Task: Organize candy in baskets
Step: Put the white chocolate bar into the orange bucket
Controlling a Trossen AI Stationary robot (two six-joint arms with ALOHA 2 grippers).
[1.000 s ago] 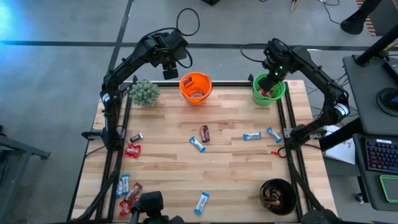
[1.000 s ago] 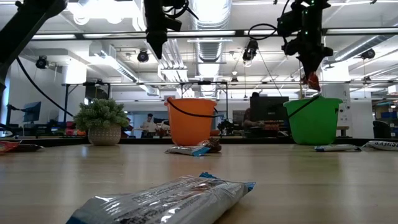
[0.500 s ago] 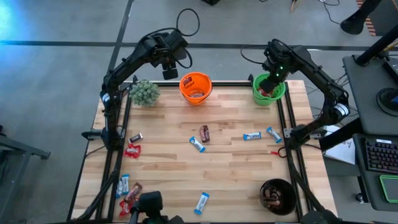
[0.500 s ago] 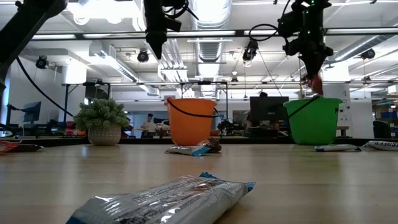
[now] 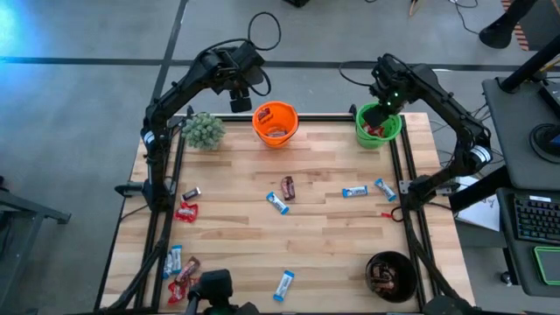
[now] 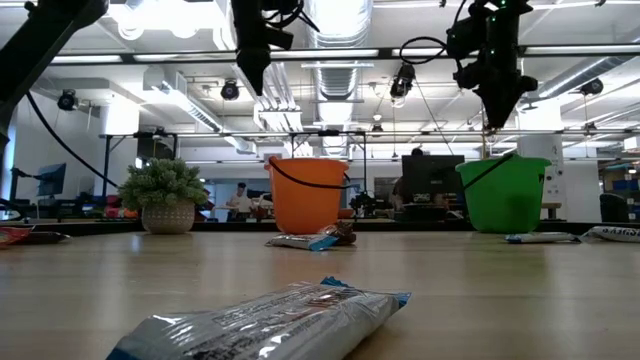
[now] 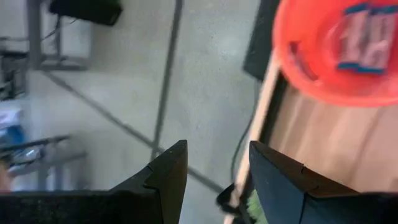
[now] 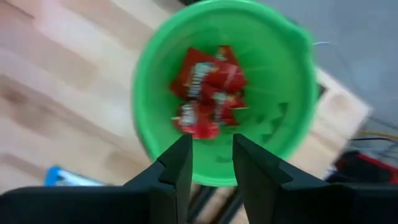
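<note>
The sorting is partly done. The right gripper (image 8: 210,163) hangs above the green basket (image 5: 378,125) with its fingers parted and nothing between them; straight beyond its fingertips, red candies (image 8: 208,90) lie piled on the basket's floor. The left gripper (image 7: 214,171) hovers high beside the orange basket (image 5: 275,122), fingers apart and empty, with the basket's rim off to one side of them (two blue-and-white bars (image 7: 367,34) show inside it). The black basket (image 5: 390,276), well away from both sets of fingers at the table's near corner, holds dark brown bars.

Much is left, I judge: loose candy is scattered over the table (image 5: 324,236), with blue-and-white bars (image 5: 354,192) and a brown one (image 5: 288,186) mid-table, and red ones (image 5: 185,211) near the left edge, all far from either gripper's fingers
</note>
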